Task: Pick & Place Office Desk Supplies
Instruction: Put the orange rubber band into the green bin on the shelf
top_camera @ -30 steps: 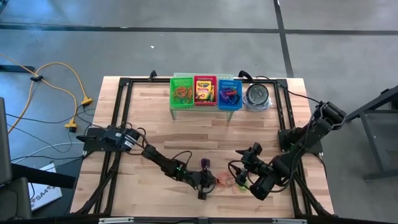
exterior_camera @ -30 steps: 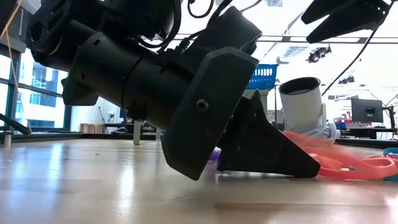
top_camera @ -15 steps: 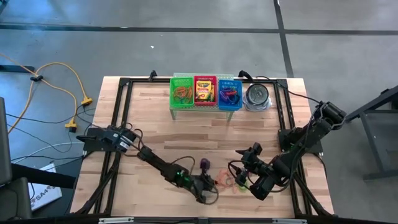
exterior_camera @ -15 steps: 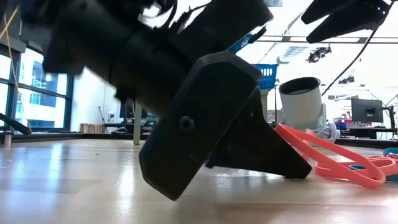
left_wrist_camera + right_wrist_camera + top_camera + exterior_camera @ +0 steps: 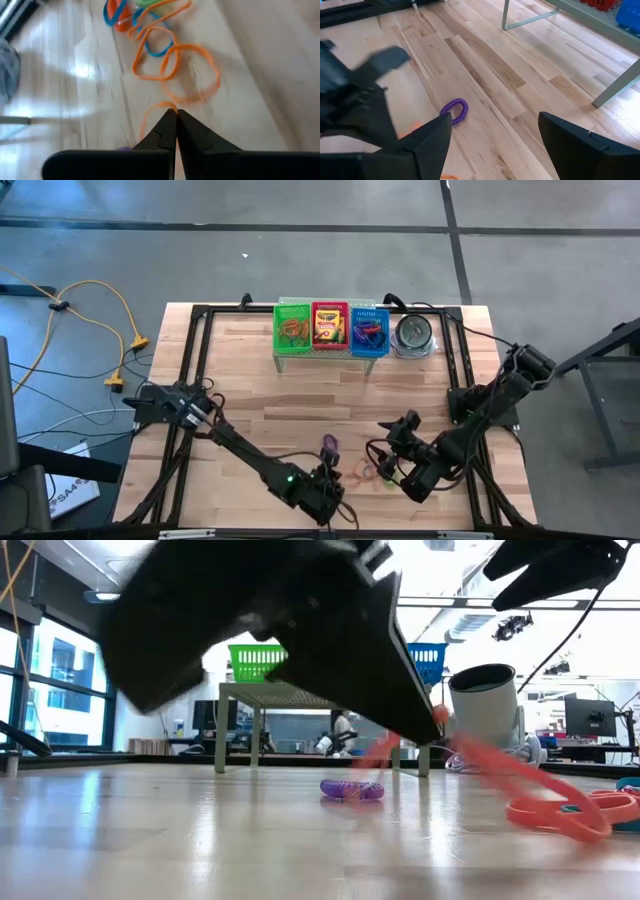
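The left gripper (image 5: 176, 116) is pinched tight on an orange rubber band (image 5: 192, 75) near the table's front edge — the thin loop stretches away from its tips toward the tangle of orange, blue and green bands (image 5: 372, 470) lying flat on the pale wood. The baskets (image 5: 331, 329) sit side by side, across the table. The right gripper (image 5: 492, 145), fingers spread and empty, hovers just beside the tangle, with a ribbed purple coil band (image 5: 456, 109) ahead of it.
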Available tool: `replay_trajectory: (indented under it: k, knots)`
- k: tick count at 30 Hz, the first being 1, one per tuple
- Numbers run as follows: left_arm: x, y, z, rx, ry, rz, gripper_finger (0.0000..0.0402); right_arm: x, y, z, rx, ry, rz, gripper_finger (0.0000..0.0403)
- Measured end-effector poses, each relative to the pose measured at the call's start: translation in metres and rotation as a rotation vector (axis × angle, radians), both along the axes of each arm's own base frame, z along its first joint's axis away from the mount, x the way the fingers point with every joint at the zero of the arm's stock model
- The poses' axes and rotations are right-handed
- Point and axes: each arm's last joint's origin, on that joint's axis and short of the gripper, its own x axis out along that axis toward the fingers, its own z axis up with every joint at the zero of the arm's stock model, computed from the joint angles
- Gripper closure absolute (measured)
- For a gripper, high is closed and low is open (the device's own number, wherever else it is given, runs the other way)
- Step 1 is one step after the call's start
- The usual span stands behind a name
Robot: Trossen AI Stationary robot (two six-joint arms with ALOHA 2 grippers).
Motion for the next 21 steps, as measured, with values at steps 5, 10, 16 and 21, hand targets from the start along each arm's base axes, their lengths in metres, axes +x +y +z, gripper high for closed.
replay_trajectory:
  k: [5, 10, 16, 21]
  knots:
    - [-0.003, -0.007, 0.014, 0.148, -0.042, 0.018, 0.0401, 0.003, 0.003, -0.007, -0.008, 0.007, 0.0, 0.0115]
    - [-0.005, -0.012, 0.021, 0.192, -0.112, 0.08, 0.0401, 0.007, 0.006, -0.016, -0.026, 0.024, -0.002, 0.0116]
    - [-0.004, -0.01, 0.029, -0.119, -0.115, 0.149, 0.0401, 0.008, 0.008, -0.019, 0.009, 0.054, 0.016, 0.0115]
    - [-0.003, -0.006, 0.039, -0.241, -0.081, 0.131, 0.0401, 0.009, 0.01, -0.018, 0.035, 0.046, 0.027, 0.0115]
